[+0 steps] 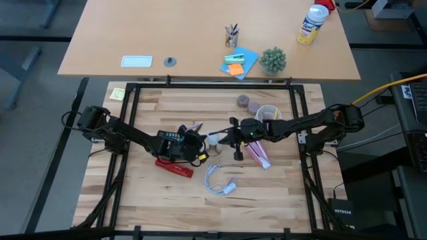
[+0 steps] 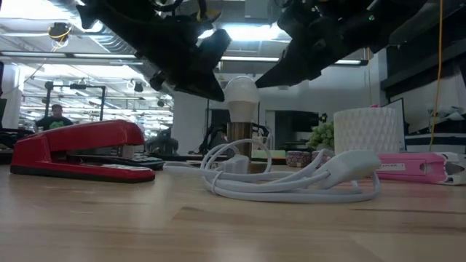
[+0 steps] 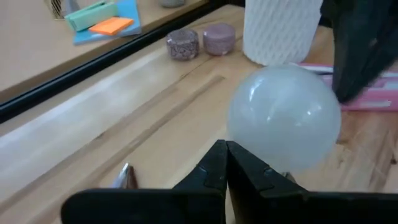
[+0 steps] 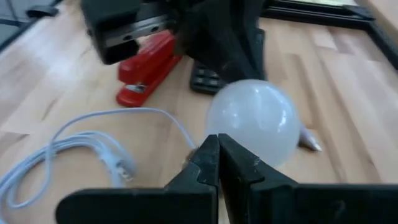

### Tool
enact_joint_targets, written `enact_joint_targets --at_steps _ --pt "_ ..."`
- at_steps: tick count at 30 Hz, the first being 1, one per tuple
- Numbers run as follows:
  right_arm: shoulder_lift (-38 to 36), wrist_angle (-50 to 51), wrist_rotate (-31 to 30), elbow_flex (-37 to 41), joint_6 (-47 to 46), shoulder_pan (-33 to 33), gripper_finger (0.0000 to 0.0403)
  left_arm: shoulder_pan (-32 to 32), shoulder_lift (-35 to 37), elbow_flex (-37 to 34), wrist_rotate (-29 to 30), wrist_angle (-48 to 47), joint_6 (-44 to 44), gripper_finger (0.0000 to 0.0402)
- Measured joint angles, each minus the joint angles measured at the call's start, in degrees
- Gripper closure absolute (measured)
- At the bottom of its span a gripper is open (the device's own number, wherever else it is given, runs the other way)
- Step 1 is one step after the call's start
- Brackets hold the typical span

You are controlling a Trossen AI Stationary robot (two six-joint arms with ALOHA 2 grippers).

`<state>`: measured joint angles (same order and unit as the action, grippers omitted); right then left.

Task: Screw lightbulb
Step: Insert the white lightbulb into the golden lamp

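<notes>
The white lightbulb (image 1: 213, 140) stands upright at mid-table, globe (image 2: 242, 93) up. Its lower end sits on a brownish base (image 2: 239, 142) that the cable partly hides. My left gripper (image 1: 201, 143) is shut and comes slanting down to the globe's left side. It also shows in the left wrist view (image 3: 227, 158), with the globe (image 3: 283, 118) just past it. My right gripper (image 1: 227, 139) is shut and comes at the globe from the right. It also shows in the right wrist view (image 4: 217, 152), with the globe (image 4: 252, 121) just beyond. Neither holds anything between its fingers. My left gripper's shut fingertips lie against the left side of the globe (image 2: 226, 93), coming slanting down from the table's left. The bulb stays upright on its base. My right gripper's shut fingertips lie against the globe's right side (image 2: 258, 86), coming slanting down from the table's right.
A red stapler (image 1: 175, 167) and a black calculator (image 1: 172, 139) lie under the left arm. A coiled white cable (image 1: 219, 181) lies nearer the front edge. A pink object (image 1: 259, 155), a white ribbed cup (image 1: 268, 113) and two small discs (image 1: 248, 102) are on the right.
</notes>
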<state>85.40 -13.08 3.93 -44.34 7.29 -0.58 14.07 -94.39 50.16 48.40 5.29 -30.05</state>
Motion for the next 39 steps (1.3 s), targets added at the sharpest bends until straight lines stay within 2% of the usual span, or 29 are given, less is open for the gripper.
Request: enact_joint_targets --at_steps 6,12,17,20,25,29,35,39 --pt "0.0 -0.88 2.33 0.02 0.0 -0.06 0.0395 -0.88 0.0 0.04 0.67 -0.12 0.01 0.0401" --pt "-1.19 -2.87 2.3 0.04 0.38 -0.11 0.0395 -0.17 2.03 0.04 9.4 -0.01 5.39 0.0401" --pt "-5.46 -3.41 -1.34 0.04 2.21 -0.11 0.0395 1.64 6.64 0.06 10.3 0.21 7.96 0.0401" --pt "-7.23 -3.56 -6.84 0.04 3.79 -0.14 0.0395 3.13 8.84 0.08 7.12 0.23 7.96 0.0402" --pt "-6.21 -3.38 -16.37 0.02 5.29 -0.21 0.0395 5.23 8.53 0.08 -2.97 0.17 6.56 0.0402" --pt "-2.88 -2.94 -16.4 0.02 5.22 -0.24 0.0395 5.54 5.95 0.11 -8.34 0.24 4.18 0.0401" --pt "0.85 -2.95 -16.33 0.04 5.08 -0.14 0.0395 4.44 2.08 0.08 -8.25 1.73 2.99 0.0401" --pt "1.38 -2.95 -13.17 0.04 3.22 -0.15 0.0395 3.09 1.03 0.08 -7.62 1.93 1.92 0.0401"
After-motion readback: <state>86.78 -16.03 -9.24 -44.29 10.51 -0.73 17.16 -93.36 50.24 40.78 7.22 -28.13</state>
